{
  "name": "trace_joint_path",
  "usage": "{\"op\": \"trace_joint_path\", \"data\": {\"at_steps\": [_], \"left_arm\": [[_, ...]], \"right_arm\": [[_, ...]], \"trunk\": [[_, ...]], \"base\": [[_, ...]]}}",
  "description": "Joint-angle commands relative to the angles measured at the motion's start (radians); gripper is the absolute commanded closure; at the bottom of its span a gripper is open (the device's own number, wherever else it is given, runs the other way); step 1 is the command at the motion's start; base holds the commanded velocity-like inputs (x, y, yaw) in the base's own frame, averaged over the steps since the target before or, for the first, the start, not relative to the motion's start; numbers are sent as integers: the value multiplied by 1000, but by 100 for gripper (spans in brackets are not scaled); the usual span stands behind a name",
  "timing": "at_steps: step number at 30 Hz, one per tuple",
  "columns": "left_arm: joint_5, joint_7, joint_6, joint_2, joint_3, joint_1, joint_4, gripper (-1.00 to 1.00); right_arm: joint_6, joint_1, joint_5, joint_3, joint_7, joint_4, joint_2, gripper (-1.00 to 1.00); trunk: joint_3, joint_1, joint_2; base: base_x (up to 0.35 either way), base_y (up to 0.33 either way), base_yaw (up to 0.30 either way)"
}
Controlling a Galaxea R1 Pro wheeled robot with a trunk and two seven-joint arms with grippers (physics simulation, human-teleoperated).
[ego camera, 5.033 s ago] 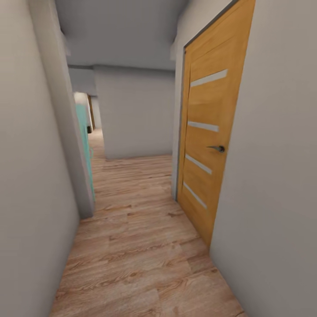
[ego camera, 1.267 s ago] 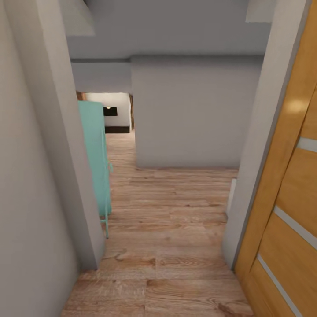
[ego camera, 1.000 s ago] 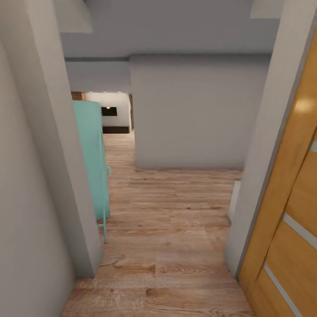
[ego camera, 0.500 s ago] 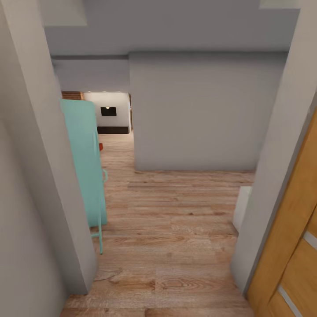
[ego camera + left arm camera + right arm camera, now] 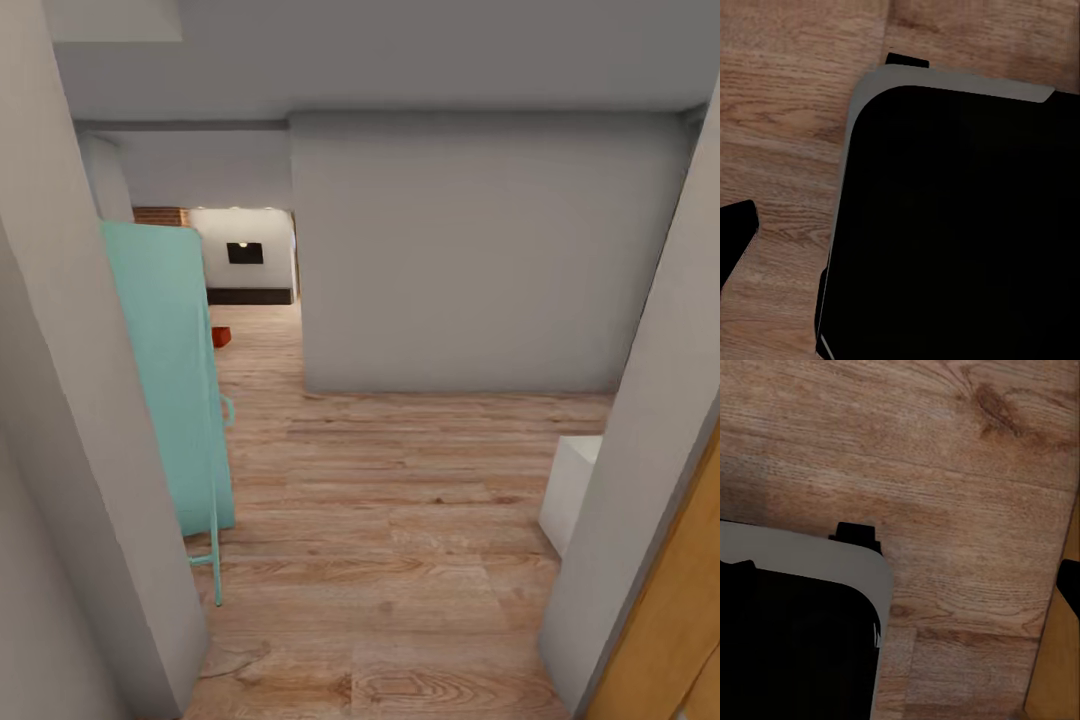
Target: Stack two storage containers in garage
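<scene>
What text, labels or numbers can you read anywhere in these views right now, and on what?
None: no readable text in any view.
The teal door, grey walls, wood-plank floor and wooden door bear no markings.
The small red-orange object far down the hall is too small to tell.

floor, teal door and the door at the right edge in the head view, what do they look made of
The floor looks like light wood plank or laminate: grain, knots and board seams show, matte. The teal door looks painted, smooth and even with no grain; what lies beneath is unclear. The door at the right edge looks like orange-brown wood or veneer with faint grain and a slight sheen.
</scene>
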Motion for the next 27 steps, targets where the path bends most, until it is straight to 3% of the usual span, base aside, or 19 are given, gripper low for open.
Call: {"op": "trace_joint_path", "data": {"at_steps": [1, 27], "left_arm": [[4, 1, -2, 0, 4, 0, 0, -100], [4, 1, -4, 0, 4, 0, 0, -100]], "right_arm": [[-4, -1, 9, 2, -5, 3, 0, -100], [-4, -1, 9, 2, -5, 3, 1, -100]], "trunk": [[-1, 1, 0], [-1, 1, 0]], "base": [[323, 0, 0], [323, 0, 0]]}}
